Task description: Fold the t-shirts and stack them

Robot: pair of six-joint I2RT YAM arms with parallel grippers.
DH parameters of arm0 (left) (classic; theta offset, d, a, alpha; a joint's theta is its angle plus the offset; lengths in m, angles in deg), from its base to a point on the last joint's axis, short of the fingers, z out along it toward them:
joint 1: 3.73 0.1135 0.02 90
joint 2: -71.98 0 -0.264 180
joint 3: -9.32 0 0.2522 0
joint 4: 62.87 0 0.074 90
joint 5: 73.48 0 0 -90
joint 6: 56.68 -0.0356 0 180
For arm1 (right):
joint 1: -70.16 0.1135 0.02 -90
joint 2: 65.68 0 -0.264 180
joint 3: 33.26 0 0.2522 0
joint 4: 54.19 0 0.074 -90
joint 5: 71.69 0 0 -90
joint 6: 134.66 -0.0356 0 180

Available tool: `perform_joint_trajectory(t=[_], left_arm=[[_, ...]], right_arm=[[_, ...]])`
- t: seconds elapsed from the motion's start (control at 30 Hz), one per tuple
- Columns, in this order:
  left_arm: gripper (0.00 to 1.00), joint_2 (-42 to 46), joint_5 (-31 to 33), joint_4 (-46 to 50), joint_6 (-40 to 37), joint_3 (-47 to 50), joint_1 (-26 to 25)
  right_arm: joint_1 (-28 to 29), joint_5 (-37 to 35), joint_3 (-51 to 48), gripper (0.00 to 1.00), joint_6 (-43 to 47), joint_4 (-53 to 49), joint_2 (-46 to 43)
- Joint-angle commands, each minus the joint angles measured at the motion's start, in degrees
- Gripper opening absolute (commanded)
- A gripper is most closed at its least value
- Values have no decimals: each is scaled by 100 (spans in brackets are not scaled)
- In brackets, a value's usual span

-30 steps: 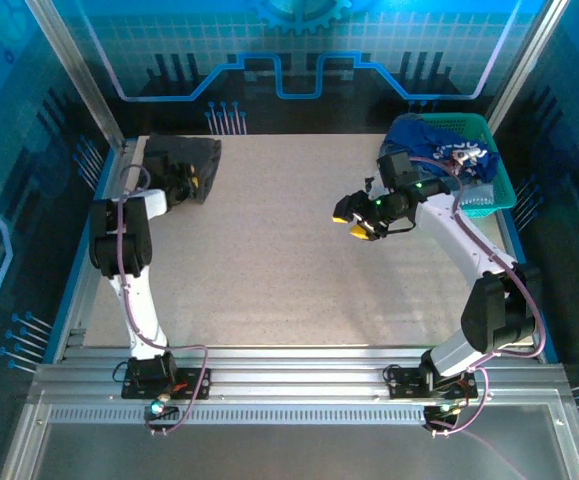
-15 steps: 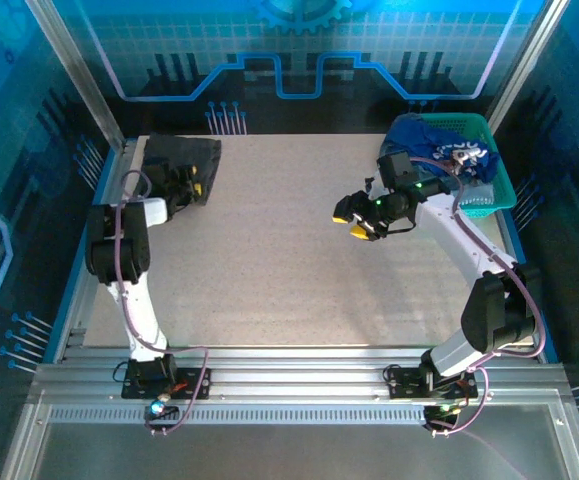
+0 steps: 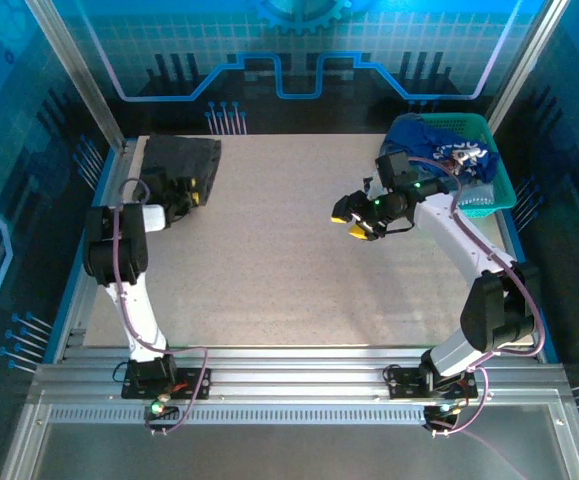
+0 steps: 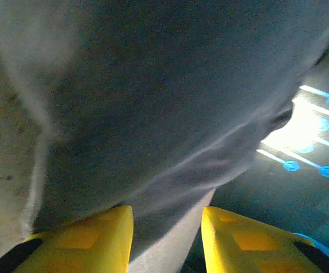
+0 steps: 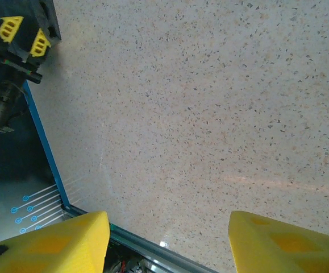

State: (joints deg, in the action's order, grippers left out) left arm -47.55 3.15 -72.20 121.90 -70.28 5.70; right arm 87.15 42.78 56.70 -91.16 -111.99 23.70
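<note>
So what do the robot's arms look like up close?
The left arm and right arm are white tubes with chunky black joints. A thin purple cable runs along each one. Their fingers are bright yellow and blocky. Small green lights glow near the right wrist.

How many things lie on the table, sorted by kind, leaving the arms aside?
Teal plastic mesh basket: 1
Charcoal-grey folded cloth t-shirt: 1
Royal-blue cloth t-shirt with pale print, inside that basket: 1 that can be told apart
Total: 3
</note>
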Motion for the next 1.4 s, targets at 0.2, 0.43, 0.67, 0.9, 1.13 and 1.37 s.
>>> perform_joint_trajectory(t=[0.2, 0.43, 0.67, 0.9, 1.13, 1.37], left_arm=[[45, 472, 367, 379, -367, 389, -171], [50, 527, 33, 72, -609, 381, -195], [99, 2611, 718, 3287, -3061, -446, -557], [99, 4875, 2241, 4719, -3975, 35, -1294], [99, 5843, 2518, 5856, -4700, -16, -1277], [99, 6620, 4304, 5155, -6671, 1139, -1326]], right_arm=[[93, 81, 120, 59, -42, 14, 8], [180, 284, 143, 59, 144, 491, -85], [162, 44, -453, 61, 110, 2118, -1203], [46, 180, -378, 91, 81, 2258, -1590], [-2, -473, 73, 100, 682, 1058, -1855], [-20, -4079, 549, 100, 1411, -935, -2033]])
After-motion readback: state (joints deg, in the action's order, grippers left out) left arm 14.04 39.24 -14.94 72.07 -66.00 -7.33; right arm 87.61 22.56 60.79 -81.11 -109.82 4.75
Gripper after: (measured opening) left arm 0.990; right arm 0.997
